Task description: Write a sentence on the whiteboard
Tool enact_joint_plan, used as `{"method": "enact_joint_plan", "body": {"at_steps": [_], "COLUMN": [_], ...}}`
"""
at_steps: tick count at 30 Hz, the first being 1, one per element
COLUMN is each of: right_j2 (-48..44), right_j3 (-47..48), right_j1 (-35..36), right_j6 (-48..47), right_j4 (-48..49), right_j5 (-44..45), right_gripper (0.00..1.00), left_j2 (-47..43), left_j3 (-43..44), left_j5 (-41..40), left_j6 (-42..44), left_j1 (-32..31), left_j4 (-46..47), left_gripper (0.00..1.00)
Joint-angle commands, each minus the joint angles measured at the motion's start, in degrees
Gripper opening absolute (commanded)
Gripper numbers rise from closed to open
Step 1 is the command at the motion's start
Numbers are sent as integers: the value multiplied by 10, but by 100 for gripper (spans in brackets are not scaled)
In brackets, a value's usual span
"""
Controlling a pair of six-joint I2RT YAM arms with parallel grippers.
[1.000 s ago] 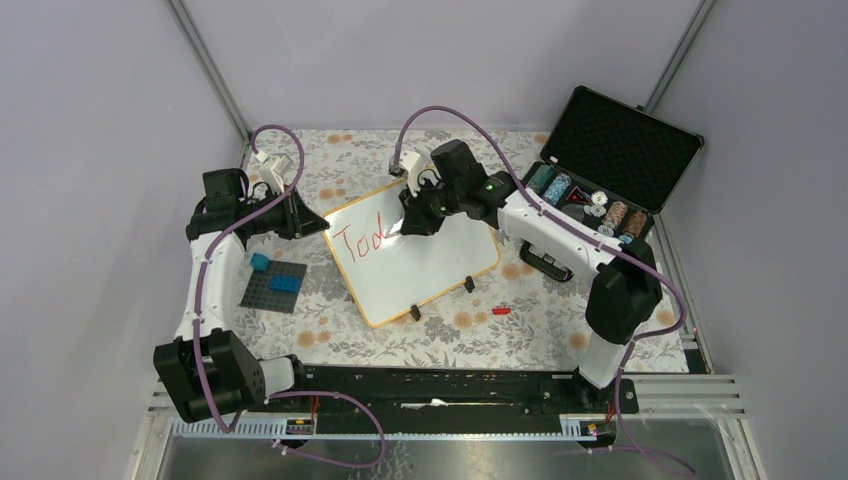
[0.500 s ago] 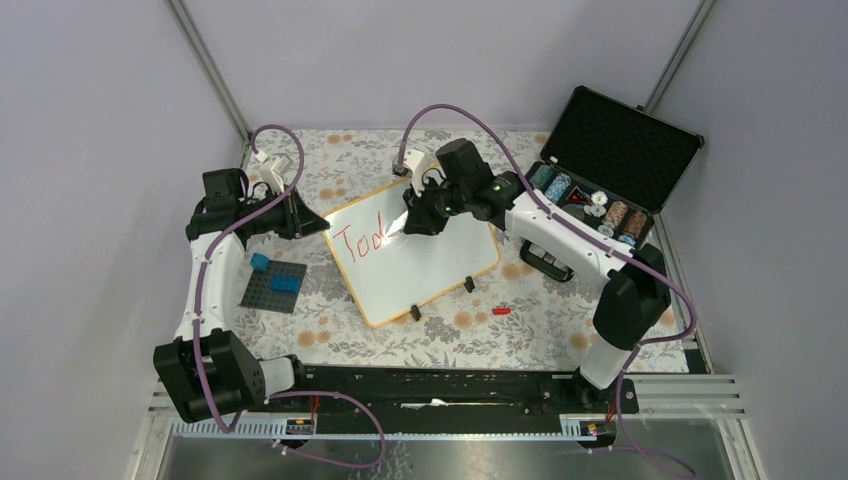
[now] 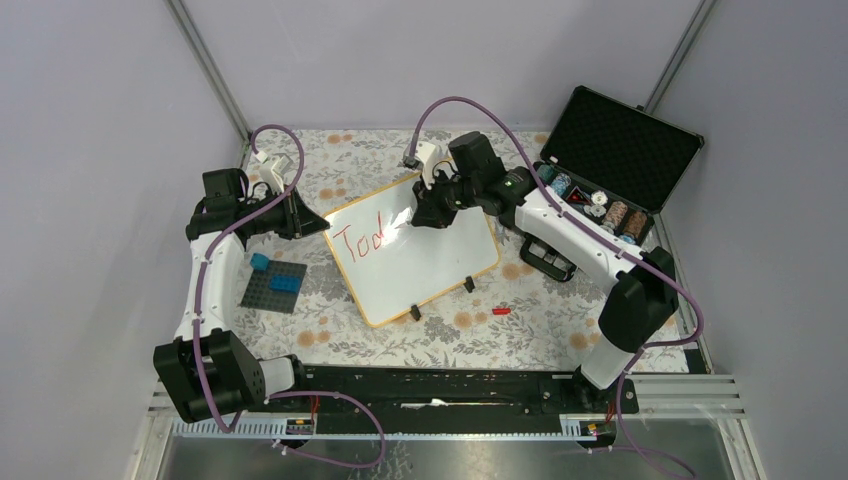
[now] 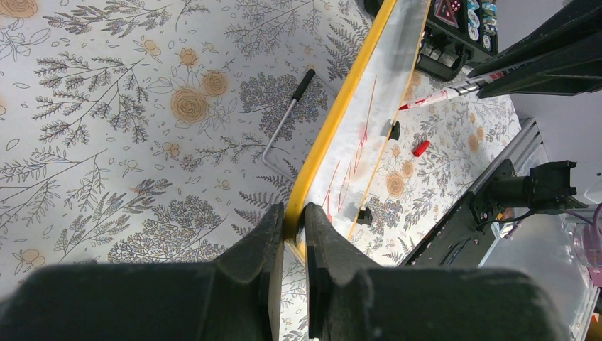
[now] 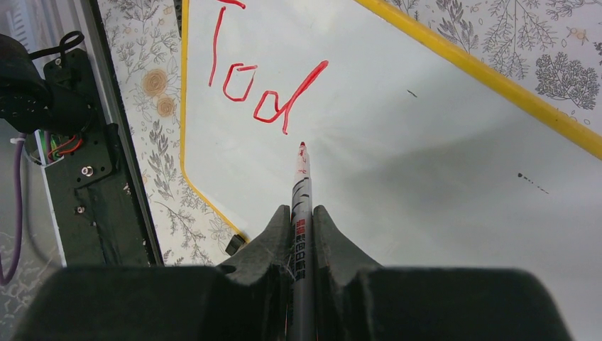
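The whiteboard (image 3: 430, 265) with its orange-yellow rim lies tilted at the middle of the table. Red letters "Tod" (image 3: 360, 240) stand on its left part, the sentence's start (image 5: 263, 92). My left gripper (image 3: 318, 226) is shut on the board's rim (image 4: 341, 106) at the left corner, jaws either side of the yellow edge (image 4: 292, 213). My right gripper (image 3: 428, 214) is shut on a red-tipped marker (image 5: 301, 185). The marker's tip points at the white surface (image 5: 440, 142) just past the "d". Whether the tip touches the board I cannot tell.
An open black case (image 3: 620, 150) with stacked chips stands at the back right. A grey baseplate with blue bricks (image 3: 273, 285) lies left of the board. A small red cap (image 3: 501, 311) lies near the board's front edge. A bent wire rod (image 4: 287, 117) lies behind the board.
My right arm has shifted to the right and slightly back, carrying the marker away from the "d". The letters read the same. The left gripper has not moved.
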Motion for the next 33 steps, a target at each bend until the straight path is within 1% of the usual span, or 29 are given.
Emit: {"method": "enact_joint_plan", "body": {"at_steps": [1, 6, 33], "right_j2": [-16, -13, 25], "right_j3": [1, 0, 28], "right_j1": [-2, -1, 13], "right_j6": [-10, 5, 4], "right_j4": [10, 30, 33], "right_j5": [-12, -11, 34], "right_gripper": [0, 0, 0], "left_j2": [-14, -14, -19], "left_j3": [-4, -5, -7], "left_j5": [-4, -4, -2], "left_j6": [5, 5, 5], "left_j1": [-1, -1, -2], "left_j4": [13, 12, 13], "left_gripper": [0, 0, 0]}}
